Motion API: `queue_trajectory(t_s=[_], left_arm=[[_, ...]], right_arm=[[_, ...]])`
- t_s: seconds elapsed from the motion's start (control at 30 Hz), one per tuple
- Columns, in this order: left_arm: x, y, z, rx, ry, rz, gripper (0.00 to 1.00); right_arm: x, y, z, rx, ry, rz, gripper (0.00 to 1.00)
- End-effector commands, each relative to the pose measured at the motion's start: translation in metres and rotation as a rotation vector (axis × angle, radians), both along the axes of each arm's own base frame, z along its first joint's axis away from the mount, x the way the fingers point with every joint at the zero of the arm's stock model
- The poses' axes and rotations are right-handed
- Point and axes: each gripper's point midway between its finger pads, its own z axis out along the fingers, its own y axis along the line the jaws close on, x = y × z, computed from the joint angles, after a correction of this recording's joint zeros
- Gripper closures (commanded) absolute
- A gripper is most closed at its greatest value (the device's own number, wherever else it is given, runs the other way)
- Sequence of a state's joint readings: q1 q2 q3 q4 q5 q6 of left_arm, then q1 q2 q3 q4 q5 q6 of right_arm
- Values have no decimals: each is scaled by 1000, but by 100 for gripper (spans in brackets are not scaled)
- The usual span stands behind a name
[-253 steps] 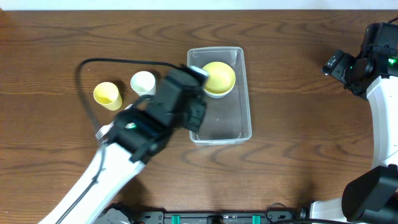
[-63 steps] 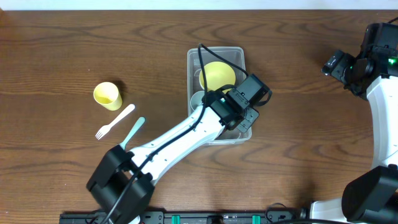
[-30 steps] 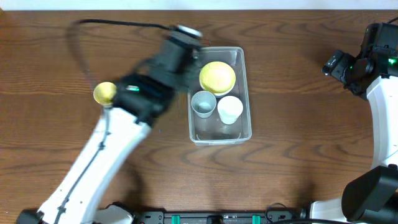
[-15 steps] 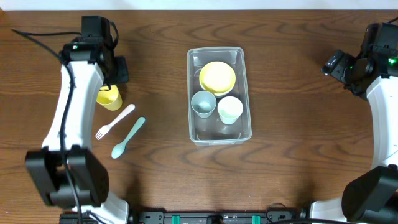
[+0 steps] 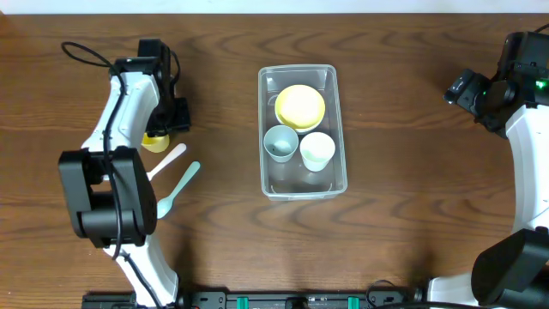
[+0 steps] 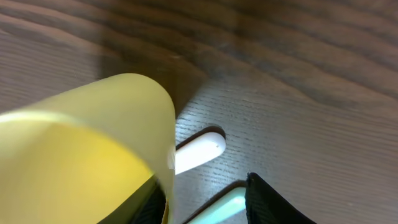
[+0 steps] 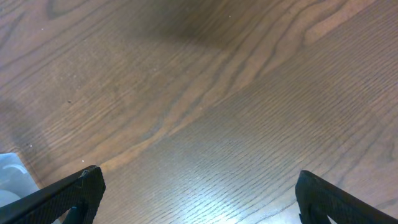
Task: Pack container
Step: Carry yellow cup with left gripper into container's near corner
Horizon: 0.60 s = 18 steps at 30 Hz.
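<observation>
Left of the container (image 5: 297, 183), left jaws crowd the yellow cup (image 5: 154, 142).

The container (image 5: 303, 69) is grey, with a plain grey floor. Inside it are a pale yellow bowl (image 5: 300, 106), a grey-blue cup (image 5: 280, 142) and a white cup (image 5: 317, 151). Left of the container are a translucent yellow cup (image 6: 81, 143), a white fork (image 5: 171, 156) and a mint-green spoon (image 5: 182, 182). The left arm (image 5: 129, 94) and right arm (image 5: 523, 146) are white with black joints.
</observation>
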State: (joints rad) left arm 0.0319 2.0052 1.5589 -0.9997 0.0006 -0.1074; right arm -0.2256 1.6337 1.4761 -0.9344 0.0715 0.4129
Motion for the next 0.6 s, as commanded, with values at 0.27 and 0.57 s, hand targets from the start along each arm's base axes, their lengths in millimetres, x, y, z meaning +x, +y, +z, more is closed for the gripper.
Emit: queue_trajectory(t_s=[0.27, 0.57], left_arm=[[-2, 0, -8, -8, 14, 27, 94], [-7, 0, -5, -10, 27, 31, 94]], right_arm=[[0, -1, -2, -1, 6, -5, 1], [0, -2, -2, -1, 7, -5, 1]])
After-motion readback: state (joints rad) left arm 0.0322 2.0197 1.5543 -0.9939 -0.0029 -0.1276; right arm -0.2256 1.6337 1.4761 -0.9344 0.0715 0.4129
